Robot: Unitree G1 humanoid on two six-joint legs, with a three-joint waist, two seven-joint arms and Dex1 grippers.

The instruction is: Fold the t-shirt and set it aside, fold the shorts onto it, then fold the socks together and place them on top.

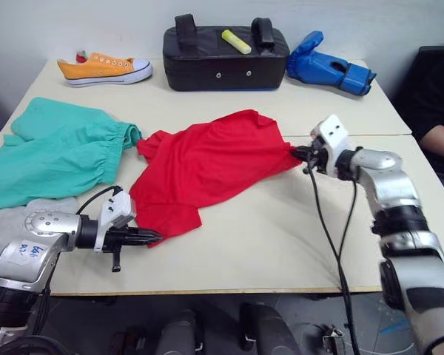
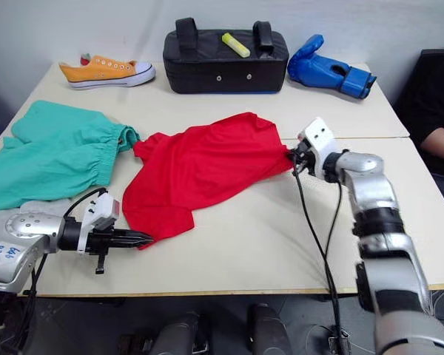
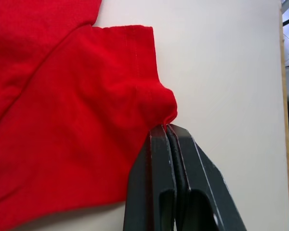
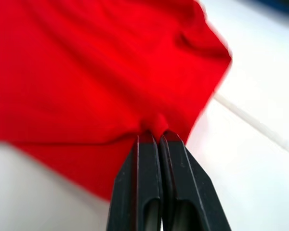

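The red t-shirt lies crumpled across the middle of the table. My left gripper is shut on its near-left corner, and the wrist view shows cloth pinched at the fingertips. On the shirt's right edge my right gripper is shut, with red cloth bunched between its closed fingers. The teal shorts lie spread at the left of the table. Grey socks sit at the near-left edge, partly behind my left arm.
At the back of the table stand an orange sneaker, a black pad with a yellow marker on it, and a blue boxing glove. A person's arm rests at the far right.
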